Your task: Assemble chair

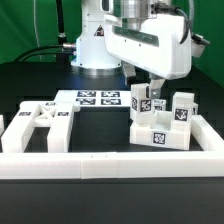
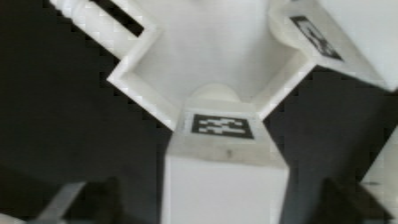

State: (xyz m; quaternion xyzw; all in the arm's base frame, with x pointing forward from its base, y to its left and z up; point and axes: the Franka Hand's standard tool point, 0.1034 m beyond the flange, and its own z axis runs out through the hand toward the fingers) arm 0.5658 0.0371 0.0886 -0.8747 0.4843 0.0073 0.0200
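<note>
Exterior view: the white arm reaches down from the top of the picture, and its gripper hangs over a cluster of chair pieces on the exterior view's right. These are blocky white uprights bearing black-and-white tags. They stand close together on the black table, just behind the long border rail. The fingertips dip among the tallest uprights, and this view does not show whether they touch any of them. On the exterior view's left a cross-braced side panel lies flat, well apart from the cluster. Between the two, farther back, lies the marker board.

Wrist view: a white upright stands at the corner of an open, walled tray-like piece. A square tag sits on the upright and a second tag is on the side of another. The dim fingers show blurred at the two corners on either side of the first upright, with dark gaps between them and it. The jaws stand wide and grip nothing.
</note>
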